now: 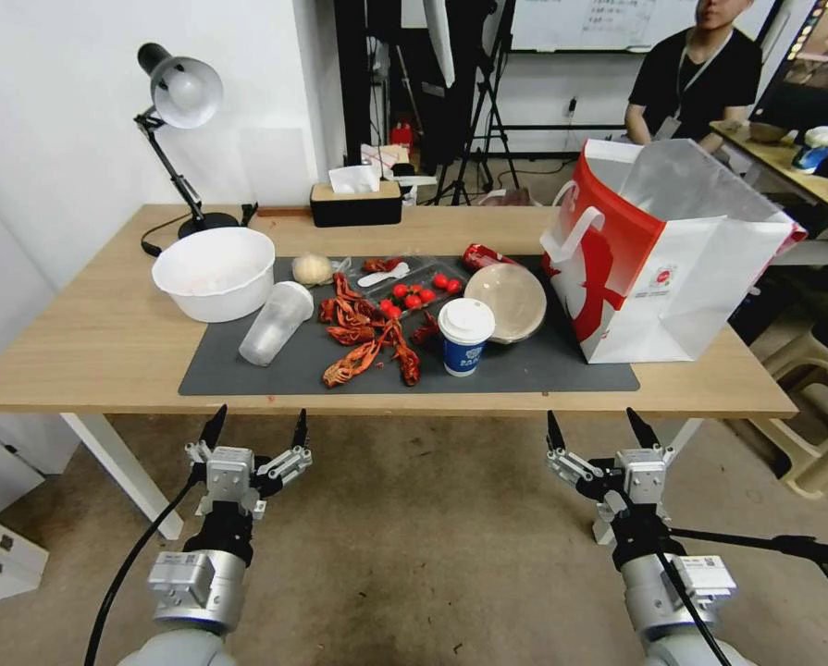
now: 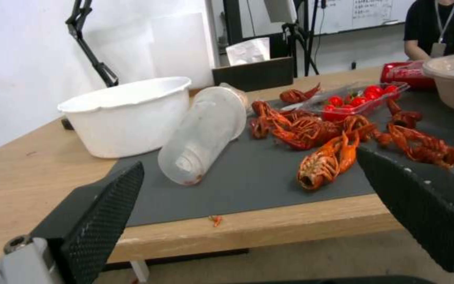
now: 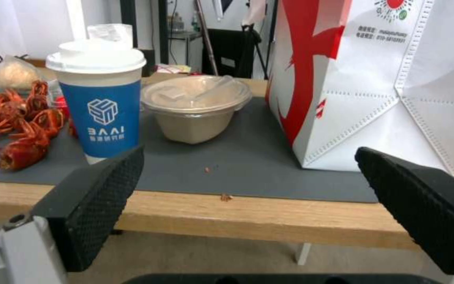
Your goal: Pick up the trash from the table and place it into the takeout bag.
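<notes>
Both grippers spread and empty, short of the counter [image 1: 108,342] edge — left gripper [image 1: 254,433] at 7 o'clock, right gripper [image 1: 600,430] at 5. Trash sits on the mat: paper cup [image 1: 465,335] centre, bowl [image 1: 506,301] just beside it, crayfish shells [image 1: 367,338]; takeout bag [image 1: 663,268] at 3 o'clock. Best start is probably the right gripper on the upright cup — grip mid-body, lift straight, clear the bag rim.

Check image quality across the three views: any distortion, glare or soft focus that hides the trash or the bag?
Head view: wide-angle bowing curves the table edge, yet the paper cup and takeout bag read clearly. Left wrist view: slightly soft, with the clear plastic cup and crayfish shells still distinct. Right wrist view: the beige bowl lid shows mild glare, and the close fingers look soft.
</notes>
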Robot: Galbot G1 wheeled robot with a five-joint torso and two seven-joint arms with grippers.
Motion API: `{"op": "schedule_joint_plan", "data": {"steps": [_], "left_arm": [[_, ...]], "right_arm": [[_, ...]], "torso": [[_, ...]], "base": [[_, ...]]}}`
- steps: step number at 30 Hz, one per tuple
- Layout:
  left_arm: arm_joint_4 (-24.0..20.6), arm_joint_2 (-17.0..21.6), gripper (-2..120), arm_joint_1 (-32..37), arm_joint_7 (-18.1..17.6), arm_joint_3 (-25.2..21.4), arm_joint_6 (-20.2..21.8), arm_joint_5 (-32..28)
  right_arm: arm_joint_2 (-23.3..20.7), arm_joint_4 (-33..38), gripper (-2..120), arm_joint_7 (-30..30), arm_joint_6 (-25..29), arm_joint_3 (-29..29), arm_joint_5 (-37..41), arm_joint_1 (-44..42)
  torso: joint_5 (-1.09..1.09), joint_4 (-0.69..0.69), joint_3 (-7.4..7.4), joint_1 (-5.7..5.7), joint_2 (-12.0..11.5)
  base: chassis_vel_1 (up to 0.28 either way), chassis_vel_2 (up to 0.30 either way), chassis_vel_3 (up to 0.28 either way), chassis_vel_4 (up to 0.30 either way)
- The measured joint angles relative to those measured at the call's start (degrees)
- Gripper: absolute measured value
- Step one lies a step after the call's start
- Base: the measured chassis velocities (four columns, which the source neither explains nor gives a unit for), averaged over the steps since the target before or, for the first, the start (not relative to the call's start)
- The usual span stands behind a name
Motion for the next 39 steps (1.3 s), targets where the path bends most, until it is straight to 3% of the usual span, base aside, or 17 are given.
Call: {"op": "schedule_joint_plan", "data": {"steps": [30,32,33,34,39], "left_arm": [[-0.6,-0.3,100,0.2,-0.1,0.6,0.8,-0.9],[-5.8,-3.5,100,2.1,-1.2,6.0,7.2,-7.5],[-5.8,-3.5,100,2.1,-1.2,6.0,7.2,-7.5],[-7.0,-4.3,100,2.5,-1.6,7.3,8.8,-9.1],[-7.5,-4.5,100,2.8,-1.7,7.7,9.5,-9.8]], "right_arm": [[-0.2,0.2,100,-0.3,-0.6,0.0,0.3,-0.1],[-1.6,1.9,100,-1.9,-3.8,0.5,1.9,-0.9],[-1.6,1.9,100,-1.9,-3.8,0.5,1.9,-0.9],[-1.3,1.6,100,-1.5,-3.0,0.3,1.5,-0.6],[-2.2,3.0,100,-2.9,-6.0,0.6,2.8,-1.2]], "torso": [[0.00,0.00,0.00,0.00,0.0],[-0.05,0.01,0.01,0.00,0.0],[-0.05,0.01,0.01,0.00,0.0],[0.10,0.00,0.00,0.00,0.0],[-0.01,-0.01,0.00,0.00,0.0]], "base": [[0.000,0.000,0.000,0.000],[0.000,0.000,0.000,0.000],[0.000,0.000,0.000,0.000],[0.000,0.000,0.000,0.000],[0.000,0.000,0.000,0.000]]}}
